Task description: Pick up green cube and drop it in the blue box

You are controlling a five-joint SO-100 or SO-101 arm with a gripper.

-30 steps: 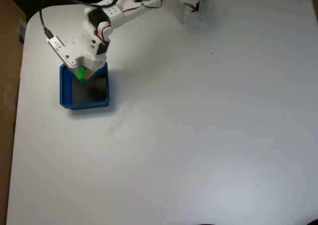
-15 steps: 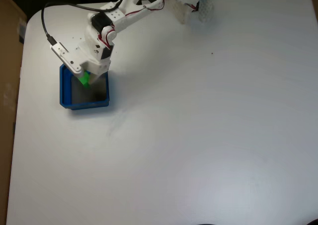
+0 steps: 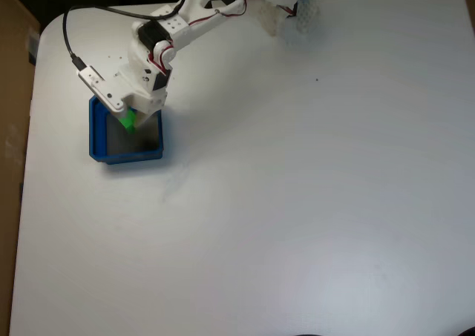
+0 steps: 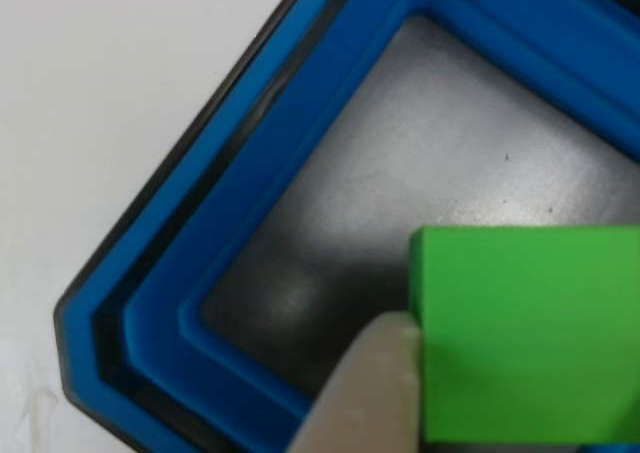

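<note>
Now over tray, upper left of fixed view | gripper (image 3: 128,119) – jaws clamped on green cube (image 3: 128,119) | cube hangs above blue box (image 3: 96,132) floor, lower right in other view (image 4: 525,333) | pick and carry done – release left

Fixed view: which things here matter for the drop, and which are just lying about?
Job:
- green cube, at the tool, over the box
- blue box

Lying about:
- brown board at the left edge
- small dark speck on the table
</note>
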